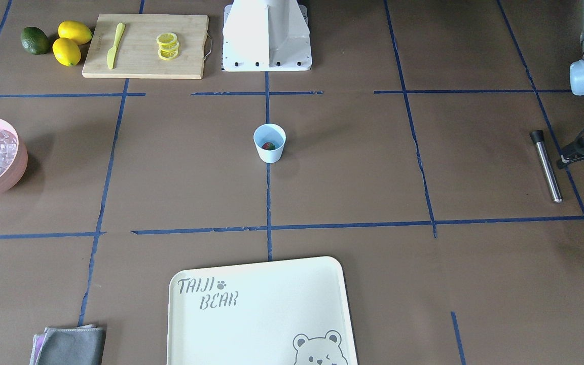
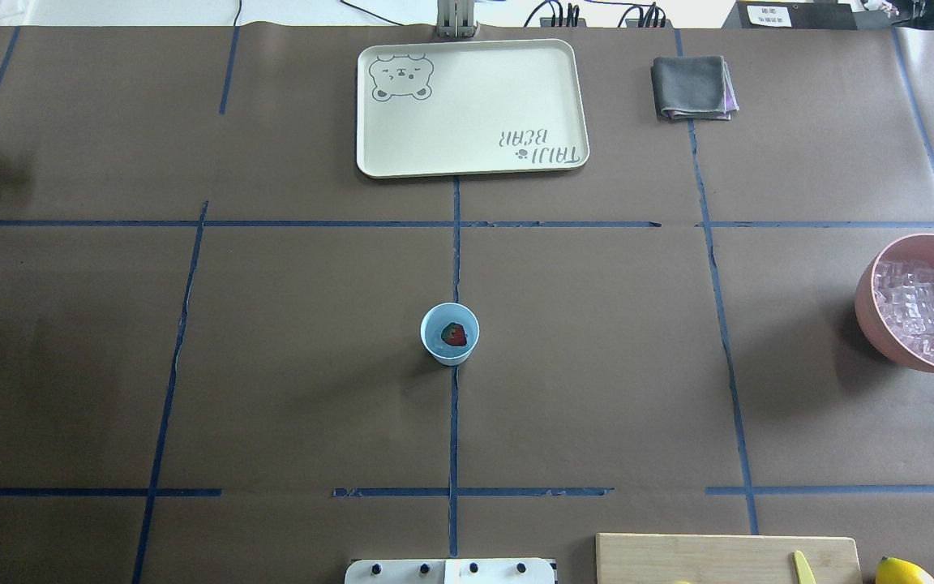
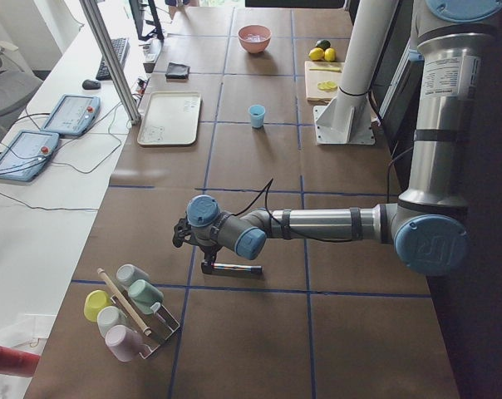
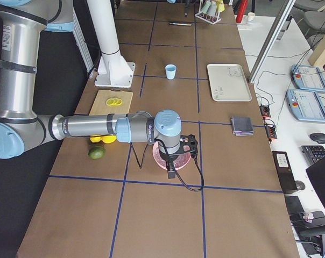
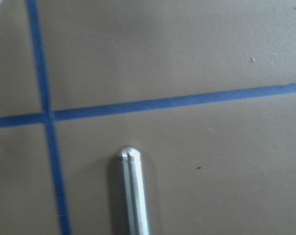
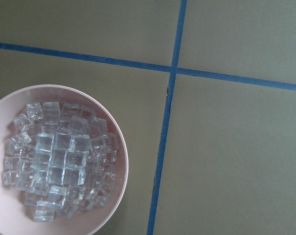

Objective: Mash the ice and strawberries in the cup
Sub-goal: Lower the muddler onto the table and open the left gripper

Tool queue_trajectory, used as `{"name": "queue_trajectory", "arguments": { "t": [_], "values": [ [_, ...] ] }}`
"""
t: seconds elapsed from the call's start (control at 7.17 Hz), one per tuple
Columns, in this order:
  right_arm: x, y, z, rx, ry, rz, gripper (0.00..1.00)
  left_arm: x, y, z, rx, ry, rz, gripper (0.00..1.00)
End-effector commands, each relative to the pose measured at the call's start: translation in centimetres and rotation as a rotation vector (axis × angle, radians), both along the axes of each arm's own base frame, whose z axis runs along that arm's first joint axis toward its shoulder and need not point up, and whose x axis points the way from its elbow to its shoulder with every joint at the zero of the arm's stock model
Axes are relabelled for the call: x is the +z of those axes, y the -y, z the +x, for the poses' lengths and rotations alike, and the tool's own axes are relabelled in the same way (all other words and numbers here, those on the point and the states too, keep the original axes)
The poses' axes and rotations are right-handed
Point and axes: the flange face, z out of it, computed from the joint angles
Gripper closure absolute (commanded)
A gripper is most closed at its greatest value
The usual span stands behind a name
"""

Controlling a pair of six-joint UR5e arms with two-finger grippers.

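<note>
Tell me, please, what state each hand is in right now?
Left hand: cannot be told from these views.
Right hand: cannot be told from these views.

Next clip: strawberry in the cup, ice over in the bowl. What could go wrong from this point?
The cup is small and unheld; mashing the strawberry could tip or slide it. The ice sits heaped in the pink bowl, far from the cup, so cubes may drop on the way. The metal rod lies flat and may roll when grasped.

Overhead and front views face oppositely, sharing the cup [image 1: 270, 153]; wrist cameras look down.
</note>
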Motion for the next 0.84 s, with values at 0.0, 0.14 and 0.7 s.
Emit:
{"name": "queue_trajectory", "arguments": {
  "t": [0.0, 0.14, 0.7],
  "values": [
    [0.0, 0.0, 0.0, 0.001, 0.000, -0.003, 0.01, -2.7, 1.9, -9.3, 0.051, 0.047, -0.026, 0.00],
    [0.0, 0.0, 0.0, 0.001, 0.000, -0.003, 0.00, -3.9, 2.8, -11.2, 0.043, 0.045, -0.058, 0.00],
    [0.0, 0.0, 0.0, 0.000, 0.002, -0.003, 0.01, -1.9, 1.5, -11.2, 0.030, 0.040, -0.046, 0.00]
  ]
}}
